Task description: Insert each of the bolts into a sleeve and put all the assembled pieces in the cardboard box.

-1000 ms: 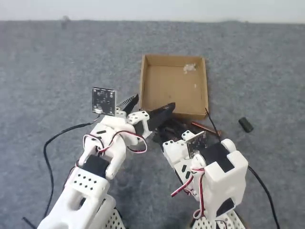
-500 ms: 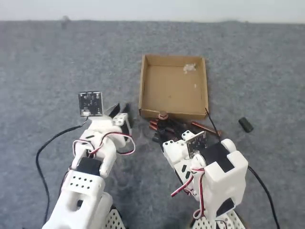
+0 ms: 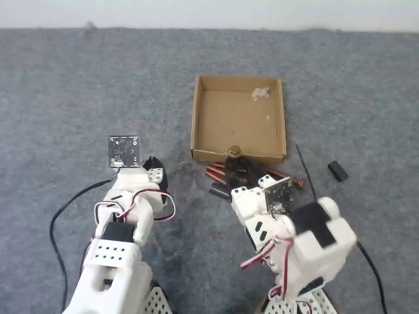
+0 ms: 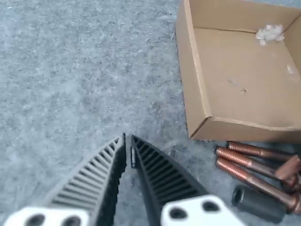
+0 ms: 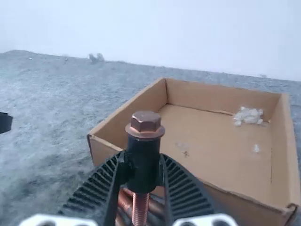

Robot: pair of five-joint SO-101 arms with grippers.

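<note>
High view: my right hand [image 3: 233, 167] pinches an assembled piece [image 3: 232, 152] with its long axis roughly upright; the top of the piece sits right at the near wall of the box [image 3: 194, 121], so the box floor lies straight ahead, away from that arm's base. My left hand [image 3: 155, 171] rests well off to the side, short of the box, so the right arm is much the nearer. Loose bolts [image 3: 218, 172] and a spare sleeve [image 3: 220, 191] lie on the tabletop [image 3: 98, 85] just before the box; another sleeve [image 3: 338, 171] lies well apart on the right.

Left wrist view: the left hand's fingers are pressed together on nothing, above bare tabletop; the box corner is ahead, the loose bolts and the spare sleeve beside it.

Right wrist view: the fingers clamp the black sleeve [image 5: 142, 162] from both sides; the bolt [image 5: 145, 123] stands through it, head up, shank showing below; the open box lies directly beyond. I judge the coming move needs the shank's lower end carried clear over that near wall before I let go.
</note>
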